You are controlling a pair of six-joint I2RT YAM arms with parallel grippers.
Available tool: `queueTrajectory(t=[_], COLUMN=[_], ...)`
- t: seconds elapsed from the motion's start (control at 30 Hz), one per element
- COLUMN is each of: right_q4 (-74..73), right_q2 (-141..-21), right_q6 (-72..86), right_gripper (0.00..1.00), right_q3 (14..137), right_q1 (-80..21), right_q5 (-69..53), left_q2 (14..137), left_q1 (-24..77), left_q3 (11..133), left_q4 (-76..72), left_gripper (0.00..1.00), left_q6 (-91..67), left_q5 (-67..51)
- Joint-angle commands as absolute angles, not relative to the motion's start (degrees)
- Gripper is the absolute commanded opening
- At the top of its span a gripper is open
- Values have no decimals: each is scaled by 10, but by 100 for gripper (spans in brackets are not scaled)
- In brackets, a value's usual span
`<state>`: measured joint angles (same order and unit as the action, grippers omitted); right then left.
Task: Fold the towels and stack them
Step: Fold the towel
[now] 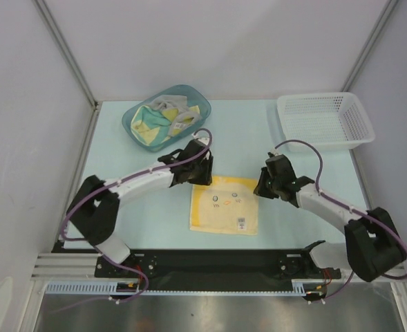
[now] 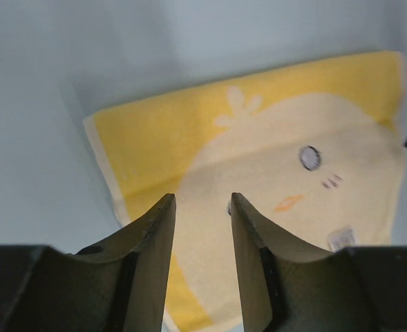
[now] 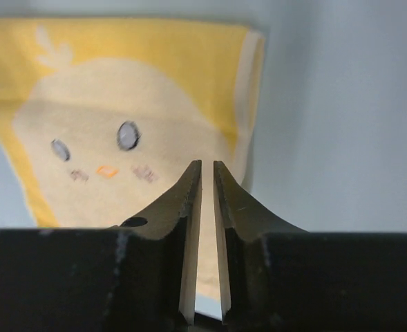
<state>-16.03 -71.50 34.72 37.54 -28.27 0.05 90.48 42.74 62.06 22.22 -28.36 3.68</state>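
We see the yellow towel (image 1: pixel 225 205) flat on the table (image 1: pixel 279 229). Left gripper (image 1: pixel 203 177) sits over its far-left corner, jaws apart, empty; right gripper (image 1: pixel 264 187) over the far-right corner, barely parted, empty. Equally near, we judge.

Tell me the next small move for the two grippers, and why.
Probably open the right gripper wider and lower both onto the far corners of the yellow towel: it lies flat, unfolded, the left gripper open over it, the right's jaws barely parted.
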Motion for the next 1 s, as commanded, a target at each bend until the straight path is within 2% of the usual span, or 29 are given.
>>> queueTrajectory(t=[0.0,0.2,0.53,0.67,0.7,0.73,0.8,0.9,0.97], right_q4=[-82,-32,-40,-122,-132,-140,-165,-190,-202], right_q2=[-781,-866,-901,-911,-912,-912,-919,-946,-965], right_q6=[280,252,200,165,153,131,105,49,21], right_gripper=[17,14,15,22,24,29,33,40,45], right_q3=[412,424,449,514,544,556,588,606,620], right_q1=[-248,-210,-196,-174,-167,-157,-127,-100,-99], right_q5=[-21,-49,-32,-37,-48,-84,-147,-233,-249], left_q2=[962,1019,1033,1011,1006,1004,1013,1009,998], left_q1=[402,378,352,349,345,338,327,323,321], left_q3=[649,660,673,742,753,767,808,809,778], left_q4=[222,201,206,269,272,278,306,289,233], left_gripper=[43,43,46,54,55,57,59,59,61], left_q6=[-252,-247,-248,-193,-166,-152,-106,-46,-10], left_q5=[30,32,18,4,-32,-48,-73,-64,-76])
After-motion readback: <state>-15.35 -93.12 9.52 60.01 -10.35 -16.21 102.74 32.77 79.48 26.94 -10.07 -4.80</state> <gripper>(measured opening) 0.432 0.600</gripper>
